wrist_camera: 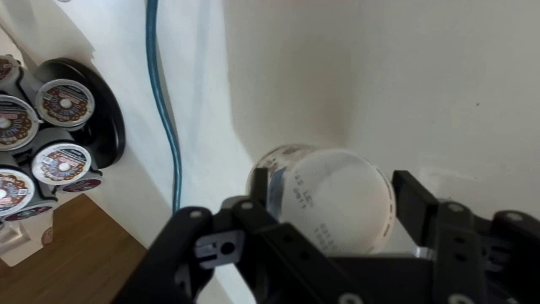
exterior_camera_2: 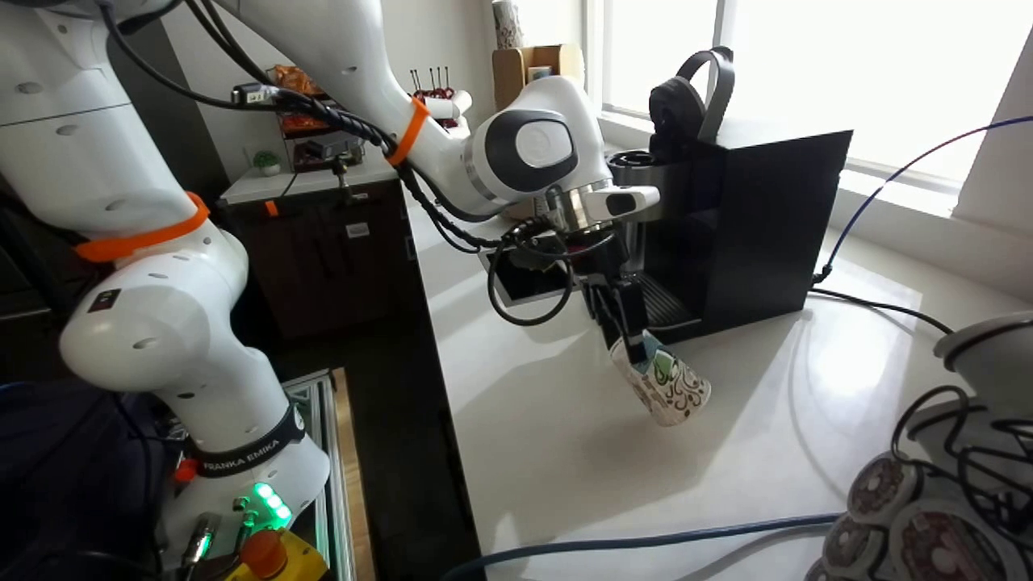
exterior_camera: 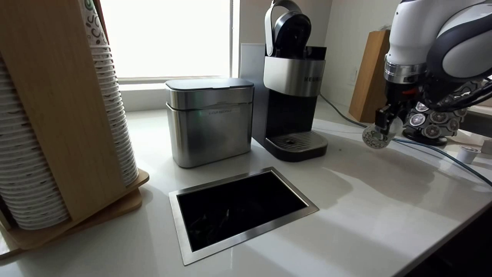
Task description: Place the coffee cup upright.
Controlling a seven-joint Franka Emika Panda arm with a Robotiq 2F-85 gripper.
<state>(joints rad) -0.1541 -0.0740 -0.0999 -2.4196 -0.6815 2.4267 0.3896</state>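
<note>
The coffee cup is a white tapered paper cup with dark swirls and a green and blue patch. It shows in both exterior views (exterior_camera: 374, 139) (exterior_camera_2: 676, 394) and in the wrist view (wrist_camera: 337, 198). My gripper (wrist_camera: 330, 177) has one finger on each side of it near its base, and the fingers meet its wall. The printed base faces the wrist camera, and the mouth points away and down, out of sight. The cup is tilted, with its base end up, and appears held above the counter. The gripper also shows in both exterior views (exterior_camera: 384, 125) (exterior_camera_2: 629, 343).
A black and silver coffee machine (exterior_camera: 295, 77) stands behind the cup. A metal bin (exterior_camera: 211, 127) and a metal-framed opening (exterior_camera: 177, 215) lie further along. A blue cable (wrist_camera: 162, 105) crosses the counter. A pod carousel (wrist_camera: 114, 122) and a small pod (exterior_camera: 468, 154) stand beyond it.
</note>
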